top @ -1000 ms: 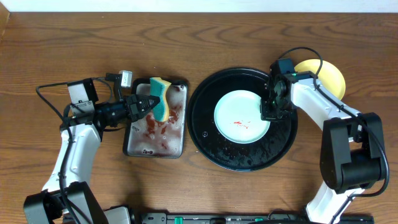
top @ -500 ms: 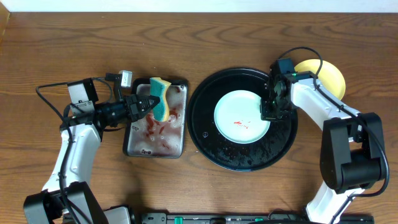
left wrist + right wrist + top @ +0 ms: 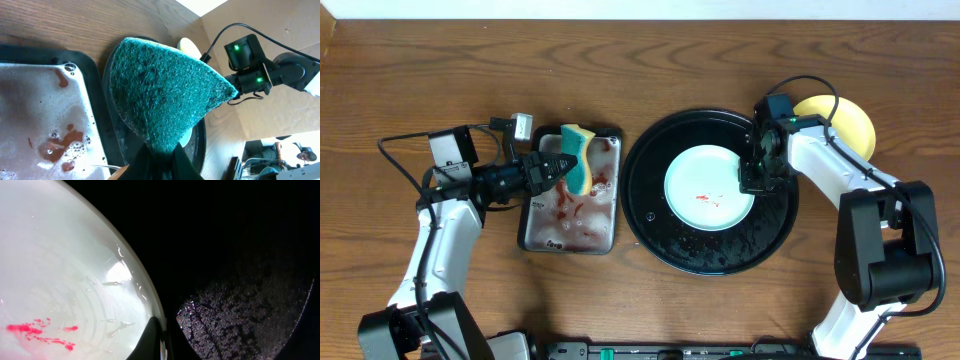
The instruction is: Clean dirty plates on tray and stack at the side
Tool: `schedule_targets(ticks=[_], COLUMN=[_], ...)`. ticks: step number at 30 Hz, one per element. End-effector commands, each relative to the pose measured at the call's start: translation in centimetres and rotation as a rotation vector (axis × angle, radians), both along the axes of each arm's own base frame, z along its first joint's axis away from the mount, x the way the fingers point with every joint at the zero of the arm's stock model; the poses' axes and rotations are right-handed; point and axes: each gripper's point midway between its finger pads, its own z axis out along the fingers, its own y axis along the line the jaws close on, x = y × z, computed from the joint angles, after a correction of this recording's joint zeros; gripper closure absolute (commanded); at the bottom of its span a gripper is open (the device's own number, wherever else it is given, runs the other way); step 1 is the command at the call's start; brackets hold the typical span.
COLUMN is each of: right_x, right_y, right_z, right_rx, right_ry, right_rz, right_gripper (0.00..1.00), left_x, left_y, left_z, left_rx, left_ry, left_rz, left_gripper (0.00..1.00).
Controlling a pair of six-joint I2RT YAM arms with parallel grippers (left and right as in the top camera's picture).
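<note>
A pale mint-blue plate [image 3: 708, 187] smeared with red sauce lies in the round black tray [image 3: 660, 215]. My right gripper [image 3: 752, 180] is shut on the plate's right rim; the right wrist view shows the rim [image 3: 150, 305] pinched between the fingers [image 3: 161, 340]. A yellow plate [image 3: 855, 120] sits on the table beyond the tray's upper right. My left gripper [image 3: 560, 168] is shut on a green-and-yellow sponge [image 3: 578, 155] and holds it over the grey pan. The sponge's green face [image 3: 165, 95] fills the left wrist view. A third plate is not in view.
The grey metal pan [image 3: 610, 235] left of the tray holds foamy water tinted red [image 3: 45, 120]. The tray floor is wet with droplets [image 3: 240, 315]. My left arm's wrist camera is by the pan's upper left corner.
</note>
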Motion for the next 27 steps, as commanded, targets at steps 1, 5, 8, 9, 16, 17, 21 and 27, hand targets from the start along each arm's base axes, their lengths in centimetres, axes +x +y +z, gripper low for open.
schedule_targets(ticks=[1,5,8,9,16,17,21,27], right_x=[-0.7,-0.7,-0.7,-0.7,-0.6,-0.6,-0.6,-0.5], right_y=[-0.8,-0.8,-0.8,-0.8,-0.8,-0.8,-0.8,-0.8], right_z=[-0.9,-0.9,-0.9,-0.9,-0.9,-0.9,-0.9,-0.9], right_rx=[-0.064,-0.064,-0.064,-0.064,-0.063,-0.063,-0.063,-0.063], right_ry=[0.020,0.020,0.020,0.020,0.016,0.016,0.016,0.014], right_rz=[0.006,0.006,0.006,0.006,0.006,0.006,0.006,0.006], right_gripper=[0.99,0.99,0.99,0.99,0.99,0.99,0.99,0.99], left_x=[-0.2,-0.2,-0.2,-0.2,-0.1,0.2,1.2,1.1], left_y=[-0.2,-0.2,-0.2,-0.2,-0.5,-0.4,0.1,1.3], left_z=[0.8,0.8,0.8,0.8,0.3,-0.3,-3.7,-8.0], left_rx=[-0.015,-0.015,-0.015,-0.015,0.006,0.030,0.219,0.609], left_ry=[-0.032,-0.032,-0.032,-0.032,-0.009,0.023,0.151,0.283], left_rz=[-0.019,-0.019,-0.019,-0.019,-0.011,0.016,0.155,0.366], left_gripper=[0.93,0.93,0.93,0.93,0.93,0.93,0.93,0.93])
